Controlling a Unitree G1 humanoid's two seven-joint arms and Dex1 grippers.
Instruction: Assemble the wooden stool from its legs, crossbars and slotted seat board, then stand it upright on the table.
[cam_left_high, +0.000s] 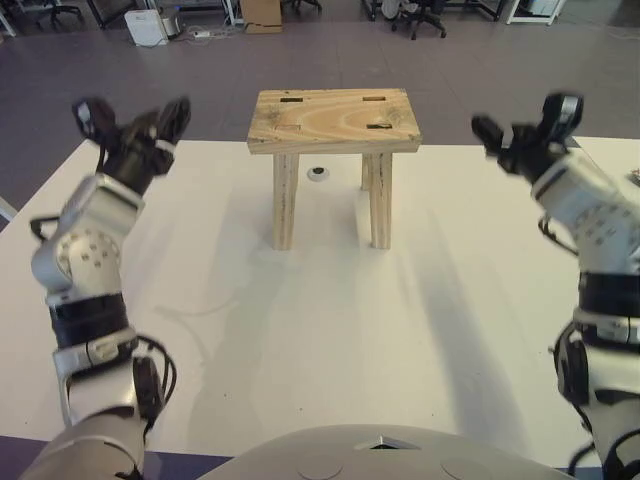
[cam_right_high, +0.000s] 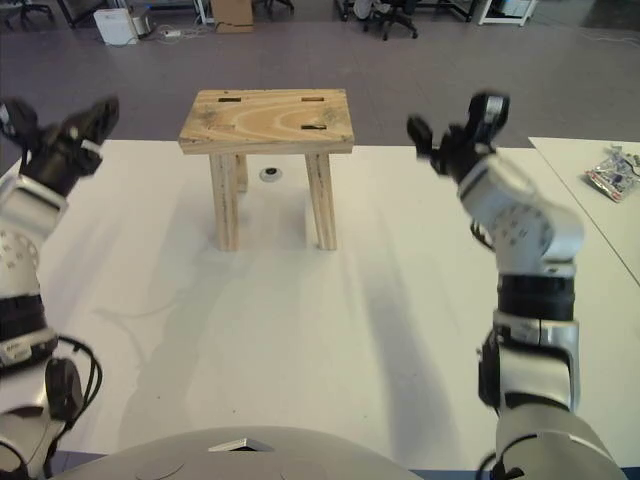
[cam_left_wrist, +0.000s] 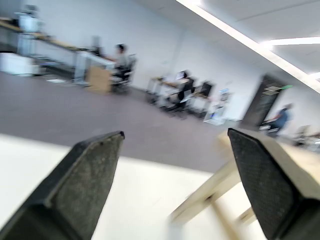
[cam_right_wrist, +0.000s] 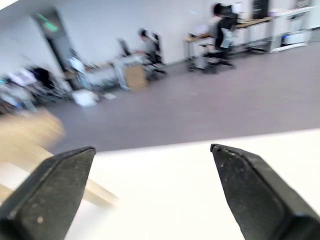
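Finds stool upright at far middle of table, well apart from left gripper and right gripper, both raised, jaws spread wide, holding nothing; risks toppling if clipped by an arm swinging inward.

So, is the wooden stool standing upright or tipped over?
Upright: the light wooden stool stands on its legs on the white table, top level.
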